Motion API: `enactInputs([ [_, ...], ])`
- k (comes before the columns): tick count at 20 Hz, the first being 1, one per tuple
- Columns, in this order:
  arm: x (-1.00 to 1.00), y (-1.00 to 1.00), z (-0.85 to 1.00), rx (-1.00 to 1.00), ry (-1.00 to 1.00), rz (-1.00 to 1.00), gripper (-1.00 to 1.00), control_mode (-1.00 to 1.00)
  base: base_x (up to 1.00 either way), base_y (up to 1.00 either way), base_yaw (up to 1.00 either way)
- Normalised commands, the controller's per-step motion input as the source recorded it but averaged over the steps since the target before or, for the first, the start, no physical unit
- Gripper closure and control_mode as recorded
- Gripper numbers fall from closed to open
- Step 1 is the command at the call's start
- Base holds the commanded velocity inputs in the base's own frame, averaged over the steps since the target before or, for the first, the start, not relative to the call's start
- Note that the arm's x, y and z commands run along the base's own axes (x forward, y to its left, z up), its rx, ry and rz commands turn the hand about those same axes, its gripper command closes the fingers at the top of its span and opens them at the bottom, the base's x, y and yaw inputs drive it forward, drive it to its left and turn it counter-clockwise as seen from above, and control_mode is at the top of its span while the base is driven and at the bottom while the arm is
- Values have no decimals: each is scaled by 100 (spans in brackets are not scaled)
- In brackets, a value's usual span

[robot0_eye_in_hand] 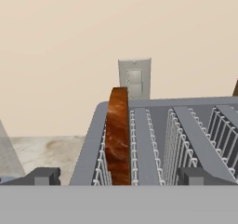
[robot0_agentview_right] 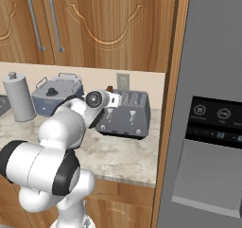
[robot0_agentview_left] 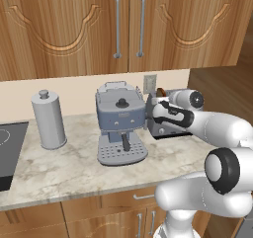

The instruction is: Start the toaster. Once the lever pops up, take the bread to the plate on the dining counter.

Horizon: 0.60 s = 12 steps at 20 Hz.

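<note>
The pincer (robot0_eye_in_hand: 118, 175) is spread open, nothing gripped. Just ahead, the bread (robot0_eye_in_hand: 118, 139) is seated upright in the toaster's (robot0_eye_in_hand: 158, 139) leftmost slot.

One toaster (robot0_agentview_right: 125, 113) stands on the counter, at three o'clock from one blue-grey espresso machine (robot0_agentview_left: 120, 123). One slice of bread (robot0_eye_in_hand: 118, 135) stands in the toaster, which has four slots. One paper towel roll stands at nine o'clock from the espresso machine. One wall switch plate (robot0_eye_in_hand: 135, 78) sits at twelve o'clock above the toaster. Two cabinet door handles (robot0_agentview_left: 116, 25) hang overhead.
</note>
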Motion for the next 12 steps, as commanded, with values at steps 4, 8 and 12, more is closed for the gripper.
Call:
enactInputs([
  [4, 0, 0, 0, 0, 0, 0, -100, -100, 0, 0, 0],
  [8, 0, -2, 0, 0, 0, 0, -100, -100, 0, 0, 0],
  [12, 0, 0, 0, 0, 0, 0, -100, -100, 0, 0, 0],
])
